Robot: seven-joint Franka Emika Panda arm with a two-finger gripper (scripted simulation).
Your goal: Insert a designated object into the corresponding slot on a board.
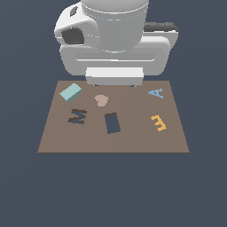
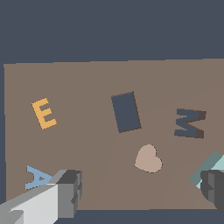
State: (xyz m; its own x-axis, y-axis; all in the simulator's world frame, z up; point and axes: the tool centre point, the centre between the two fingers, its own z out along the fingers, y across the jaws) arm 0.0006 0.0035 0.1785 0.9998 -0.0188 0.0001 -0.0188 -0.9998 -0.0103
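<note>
Block [image 1: 71, 92]: flat, matte pale teal rectangle lying tilted on brown board [image 1: 133, 142]. Slot [image 1: 112, 123]: dark navy rectangular cutout, unfilled. Gripper [image 2: 142, 192]: fingers spread, grasping nothing.

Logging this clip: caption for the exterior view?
Panda arm above brown board; teal block lies unplaced, rectangular slot empty.

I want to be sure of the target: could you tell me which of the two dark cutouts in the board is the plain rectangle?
It is the navy rectangular slot near the board's middle, just below the tan heart; the other cutout is M-shaped.
</note>
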